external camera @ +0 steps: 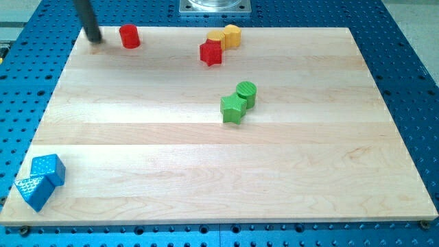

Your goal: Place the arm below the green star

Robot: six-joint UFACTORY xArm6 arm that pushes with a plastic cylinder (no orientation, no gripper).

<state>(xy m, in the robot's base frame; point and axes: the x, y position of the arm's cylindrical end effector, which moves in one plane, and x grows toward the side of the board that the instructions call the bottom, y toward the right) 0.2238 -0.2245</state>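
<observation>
Tip (95, 39) far upper-left of green star (232, 108)

rod (87, 17) cut off by the view's top edge, yellow block (217, 37) partly hidden behind red star (211, 53)

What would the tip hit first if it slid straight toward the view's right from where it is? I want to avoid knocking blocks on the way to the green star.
Probably the red cylinder, just right of my tip near the board's top edge; depth alignment is uncertain.
</observation>
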